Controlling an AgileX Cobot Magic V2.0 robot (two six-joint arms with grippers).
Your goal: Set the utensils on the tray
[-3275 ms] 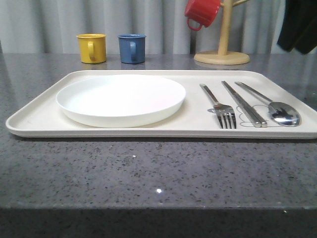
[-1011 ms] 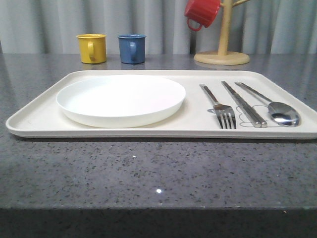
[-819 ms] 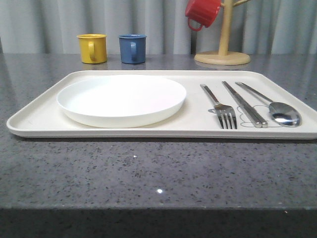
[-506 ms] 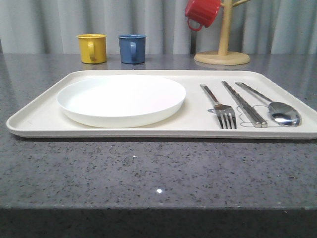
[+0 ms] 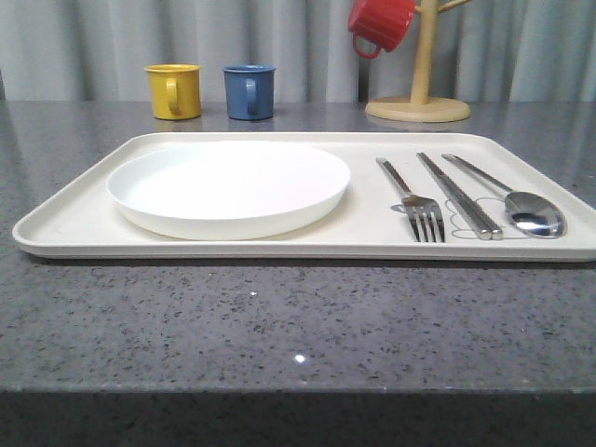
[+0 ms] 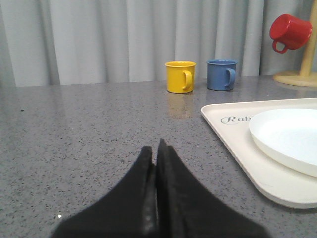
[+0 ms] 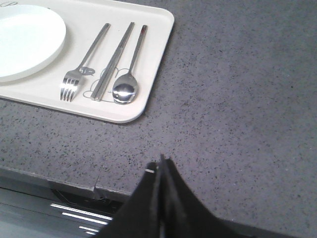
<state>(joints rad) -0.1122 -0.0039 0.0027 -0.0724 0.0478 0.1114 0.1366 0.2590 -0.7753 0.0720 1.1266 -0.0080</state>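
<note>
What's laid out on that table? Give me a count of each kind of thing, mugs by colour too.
Tray: 1
Plate: 1
Fork: 1
Chopsticks: 1 pair
Spoon: 1
Yellow mug: 1
Blue mug: 1
Red mug, hanging on the wooden stand: 1
Wooden stand: 1
Total: 9

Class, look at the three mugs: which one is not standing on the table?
The red mug. It hangs on the wooden stand, while the yellow mug and blue mug stand upright on the table.
</note>
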